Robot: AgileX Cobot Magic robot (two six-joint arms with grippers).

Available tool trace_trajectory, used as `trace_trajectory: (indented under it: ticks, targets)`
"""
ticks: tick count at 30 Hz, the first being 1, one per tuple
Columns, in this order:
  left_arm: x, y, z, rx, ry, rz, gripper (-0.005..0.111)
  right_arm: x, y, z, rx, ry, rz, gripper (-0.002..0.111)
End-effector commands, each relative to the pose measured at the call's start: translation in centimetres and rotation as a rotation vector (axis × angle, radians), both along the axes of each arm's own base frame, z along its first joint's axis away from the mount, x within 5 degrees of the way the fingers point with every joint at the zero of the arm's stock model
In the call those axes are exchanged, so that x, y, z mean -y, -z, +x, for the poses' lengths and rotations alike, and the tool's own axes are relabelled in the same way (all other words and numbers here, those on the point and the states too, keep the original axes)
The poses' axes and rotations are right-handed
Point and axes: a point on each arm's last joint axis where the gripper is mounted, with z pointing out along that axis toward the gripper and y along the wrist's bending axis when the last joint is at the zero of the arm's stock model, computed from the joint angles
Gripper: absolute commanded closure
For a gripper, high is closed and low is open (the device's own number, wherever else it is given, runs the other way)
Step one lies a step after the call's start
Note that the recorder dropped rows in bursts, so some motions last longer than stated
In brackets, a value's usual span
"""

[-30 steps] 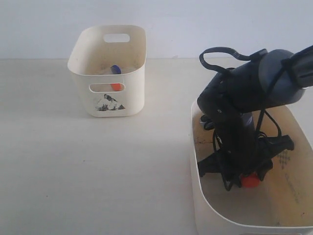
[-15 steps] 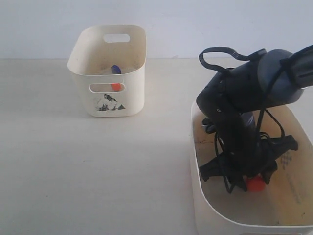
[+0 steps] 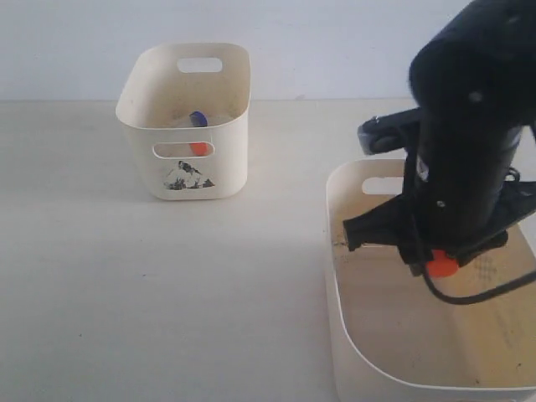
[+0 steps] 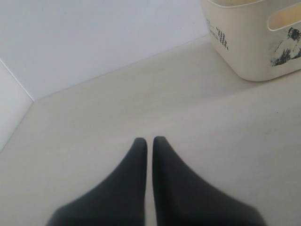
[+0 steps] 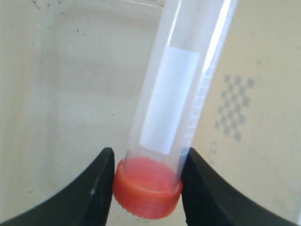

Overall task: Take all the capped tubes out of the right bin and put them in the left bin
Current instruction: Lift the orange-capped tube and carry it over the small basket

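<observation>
R end effector (image 5: 148, 160) clamped on 1 orange-capped tube (image 5: 169, 103), cap down, over right bin (image 3: 352, 360). L end effector (image 4: 149, 143) clenched, empty, above bench (image 4: 94, 117). Far: left bin (image 3: 226, 159) shows 2 caps: 1 blue cap (image 3: 198, 118), 1 orange cap (image 3: 198, 148).

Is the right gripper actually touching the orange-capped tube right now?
Touching. The right wrist view shows the right gripper with both fingers pressed against the orange cap of the tube, no gap either side.
</observation>
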Motion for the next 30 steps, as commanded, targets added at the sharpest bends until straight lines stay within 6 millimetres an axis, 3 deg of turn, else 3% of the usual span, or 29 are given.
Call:
trace_trajectory:
  ticks: [1, 5, 8, 12, 20, 30]
  targets:
    - [0.0, -0.1, 0.0, 0.006, 0.005, -0.012, 0.102, 0.7, -3.7, -1.8, 0.098, -0.048, 0.095, 0.108]
    - [0.0, -0.1, 0.0, 0.006, 0.005, -0.012, 0.102, 0.5, -6.9, -2.4, 0.308, -0.166, 0.253, 0.108]
    - [0.0, -0.1, 0.0, 0.006, 0.005, -0.012, 0.102, -0.9, -8.9, -1.7, 0.522, -0.275, 0.432, 0.108]
    - [0.0, -0.1, 0.0, 0.006, 0.005, -0.012, 0.102, -3.1, -9.8, -0.2, 0.703, -0.377, 0.598, 0.108]
    - [0.0, -0.1, 0.0, 0.006, 0.005, -0.012, 0.102, -5.8, -6.9, 5.6, 0.971, -0.333, 0.637, 0.108]
    - [0.0, -0.1, 0.0, 0.006, 0.005, -0.012, 0.102, -12.5, -4.4, 13.0, 0.912, -0.362, 0.654, 0.105]
